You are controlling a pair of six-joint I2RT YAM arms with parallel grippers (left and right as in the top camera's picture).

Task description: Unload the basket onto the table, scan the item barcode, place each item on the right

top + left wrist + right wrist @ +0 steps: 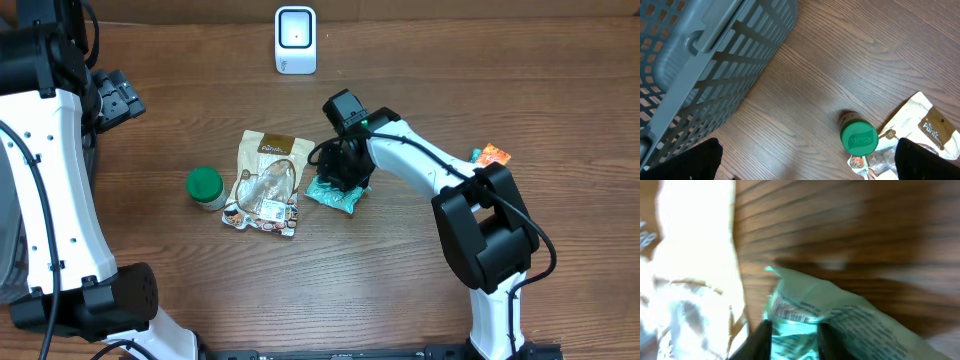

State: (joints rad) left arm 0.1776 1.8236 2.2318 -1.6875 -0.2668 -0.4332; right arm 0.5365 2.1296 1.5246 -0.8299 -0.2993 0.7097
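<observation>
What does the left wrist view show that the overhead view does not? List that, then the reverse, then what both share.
Only the left wrist view: a grey slatted basket, not clearly seen from overhead. Only the overhead view: the white scanner, the right gripper over a teal packet, and an orange item. Both: the green-lidded jar, the brown-and-white pouch and the wooden table.

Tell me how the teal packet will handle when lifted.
The teal packet looks creased and crumpled in the right wrist view, so it is probably floppy and may sag from a one-edge grip. It lies flat and thin, so likely light and unlikely to roll. It looks like plastic film, possibly slippery.
</observation>
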